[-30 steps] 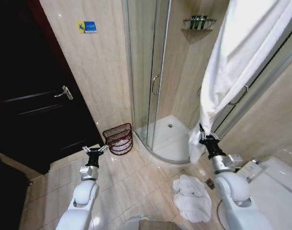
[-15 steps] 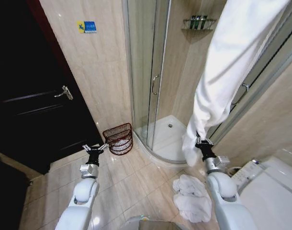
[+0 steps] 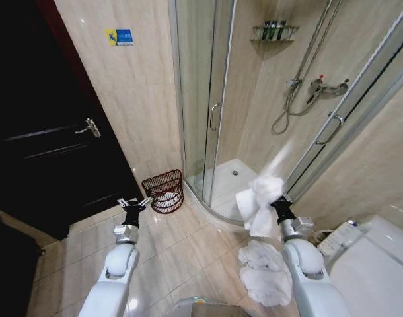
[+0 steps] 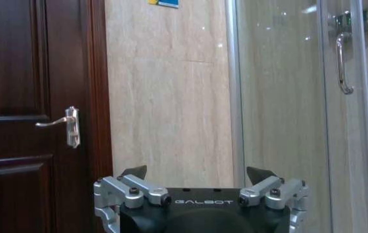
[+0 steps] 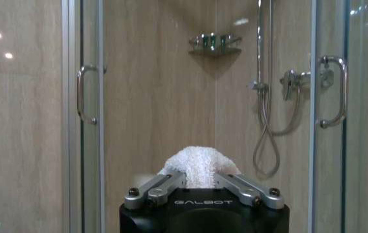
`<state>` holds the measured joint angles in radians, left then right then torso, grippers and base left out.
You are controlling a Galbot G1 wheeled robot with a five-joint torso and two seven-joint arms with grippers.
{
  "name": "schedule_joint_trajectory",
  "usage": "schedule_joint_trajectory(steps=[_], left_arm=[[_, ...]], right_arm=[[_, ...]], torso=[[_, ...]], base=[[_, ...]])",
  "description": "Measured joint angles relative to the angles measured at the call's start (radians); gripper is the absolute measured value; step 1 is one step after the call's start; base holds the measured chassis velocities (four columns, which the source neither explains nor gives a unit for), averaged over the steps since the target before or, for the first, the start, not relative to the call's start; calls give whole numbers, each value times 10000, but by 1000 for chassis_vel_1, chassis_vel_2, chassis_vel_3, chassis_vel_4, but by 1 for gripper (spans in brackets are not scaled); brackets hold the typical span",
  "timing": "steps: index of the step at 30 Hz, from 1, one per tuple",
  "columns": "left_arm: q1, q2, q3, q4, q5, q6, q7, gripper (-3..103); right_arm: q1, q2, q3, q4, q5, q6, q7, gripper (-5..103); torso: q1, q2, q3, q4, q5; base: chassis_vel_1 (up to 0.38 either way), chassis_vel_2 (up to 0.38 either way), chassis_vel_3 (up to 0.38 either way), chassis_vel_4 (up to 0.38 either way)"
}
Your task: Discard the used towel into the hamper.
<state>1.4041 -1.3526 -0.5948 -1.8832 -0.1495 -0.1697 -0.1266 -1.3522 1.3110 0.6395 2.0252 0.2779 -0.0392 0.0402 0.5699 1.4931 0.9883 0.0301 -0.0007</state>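
The white towel hangs bunched from my right gripper, which is shut on it just outside the open shower doorway. In the right wrist view a fold of the towel bulges up between the closed fingers of that gripper. The hamper, a reddish-brown wire basket with something white inside, stands on the floor against the wall by the shower's glass. My left gripper is open just in front and to the left of the hamper, holding nothing. The left wrist view has its fingers spread wide.
A second white towel pile lies on the tiles near my right arm. A toilet stands at the right. The dark wooden door is at the left, and the glass shower enclosure rises behind the hamper.
The towel, stretched up high to the top right before, has come down and now hangs bunched at my right gripper. That gripper shifted slightly left. The left arm barely moved.
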Motion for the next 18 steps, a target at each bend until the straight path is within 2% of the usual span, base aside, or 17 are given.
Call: schedule_joint_trajectory(steps=[2, 18], left_arm=[[-15, 0, 1, 17, 0, 0, 0, 100], [-36, -56, 43, 70, 37, 0, -1, 100]], right_arm=[[8, -27, 2, 0, 0, -3, 0, 6], [-161, -247, 51, 709, 27, -88, 5, 6]], torso=[[1, -1, 1, 3, 12], [2, -1, 2, 2, 10]], base=[[0, 0, 0, 0], [0, 0, 0, 0]])
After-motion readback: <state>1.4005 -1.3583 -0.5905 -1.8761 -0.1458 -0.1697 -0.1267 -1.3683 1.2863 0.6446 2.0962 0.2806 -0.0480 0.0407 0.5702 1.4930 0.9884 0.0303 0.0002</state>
